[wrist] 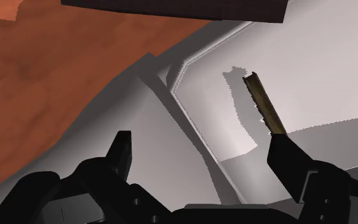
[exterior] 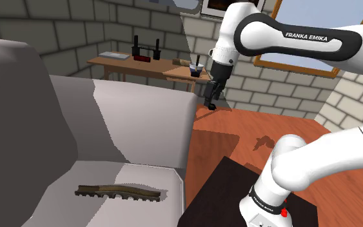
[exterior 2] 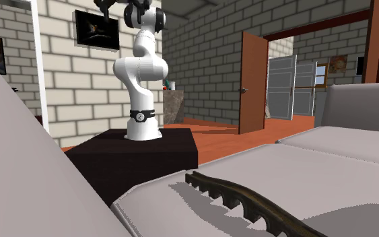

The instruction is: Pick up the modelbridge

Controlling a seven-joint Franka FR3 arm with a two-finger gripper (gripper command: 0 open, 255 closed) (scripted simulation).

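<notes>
2 fingers (wrist: 121, 153) of the gripper (wrist: 199, 140) stand spread wide with nothing between them. In the shoulder view the gripper (exterior: 211, 102) hangs high beside the grey sofa (exterior: 141, 116), well apart from the modelbridge (exterior: 118, 191). That long, dark brown piece lies flat on the seat cushion (exterior: 144, 173), near its front edge. The step in hand is the approach. To do it well, I would carry the hand over the middle of the span, not an end, since a long piece gripped off-centre would likely tip. The wrist should turn so the jaws straddle the narrow deck. From the wrist view one end of the modelbridge (wrist: 264, 105) seems hidden behind a finger, so its middle is better judged from the shoulder view.
</notes>
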